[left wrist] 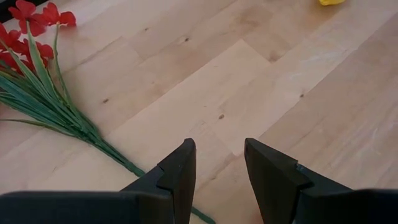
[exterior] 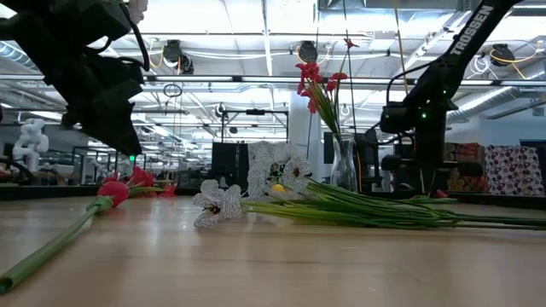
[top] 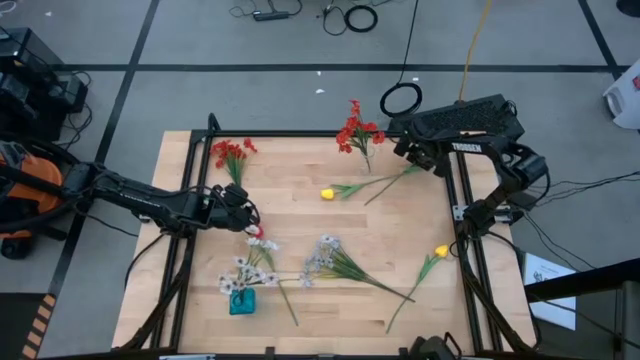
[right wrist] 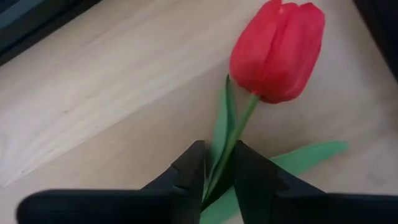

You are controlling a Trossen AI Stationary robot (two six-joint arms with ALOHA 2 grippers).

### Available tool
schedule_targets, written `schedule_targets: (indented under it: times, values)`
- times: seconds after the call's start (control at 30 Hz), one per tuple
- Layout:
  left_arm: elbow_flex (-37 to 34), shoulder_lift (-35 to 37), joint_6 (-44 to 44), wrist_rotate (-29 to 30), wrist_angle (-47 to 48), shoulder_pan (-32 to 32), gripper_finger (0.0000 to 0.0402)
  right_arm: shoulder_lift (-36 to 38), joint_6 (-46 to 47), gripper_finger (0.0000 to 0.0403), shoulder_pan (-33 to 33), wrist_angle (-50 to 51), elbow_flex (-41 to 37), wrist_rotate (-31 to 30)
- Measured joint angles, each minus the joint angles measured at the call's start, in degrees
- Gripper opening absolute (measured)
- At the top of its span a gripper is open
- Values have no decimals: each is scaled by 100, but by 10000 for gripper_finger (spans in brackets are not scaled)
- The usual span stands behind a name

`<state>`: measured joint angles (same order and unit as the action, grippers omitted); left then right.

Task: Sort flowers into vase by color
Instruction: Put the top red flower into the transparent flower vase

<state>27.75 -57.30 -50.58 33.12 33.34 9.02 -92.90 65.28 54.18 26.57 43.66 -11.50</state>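
A red tulip [right wrist: 278, 50] lies on the wooden table at the far right, its stalk between the fingers of my right gripper [right wrist: 217, 167], which is closing on it; in the high view that gripper [top: 420, 160] hides the bud. My left gripper [top: 240, 212] hangs open over bare wood at mid-left and holds nothing. A second red tulip [top: 256, 232] lies just beside it. A red cluster [top: 230, 152] lies at the far left. Another red cluster [top: 357, 130] stands in a clear vase [exterior: 344, 166]. White sprays [top: 245, 270] stand in a teal vase [top: 242, 300]. My right gripper is closing on the red tulip's green stalk [right wrist: 231, 146], a little below the bud, together with a leaf, between its two fingers. The fingers come steeply from above and lie across the stalk. The tulip lies on the table, its bud ahead of the fingers.
Two yellow tulips [top: 327, 193] [top: 441, 252] lie on the table, one mid-far and one at the right. A loose white spray [top: 325, 252] lies in the middle, its stalks running right. A black frame [top: 300, 133] edges the table.
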Motion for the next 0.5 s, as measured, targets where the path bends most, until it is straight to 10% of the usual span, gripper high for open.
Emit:
schedule_targets:
  times: [0.5]
  values:
    - [0, 0, 13, -4, 11, 0, 144, 372, -872, 3, -386, 256, 9, 110]
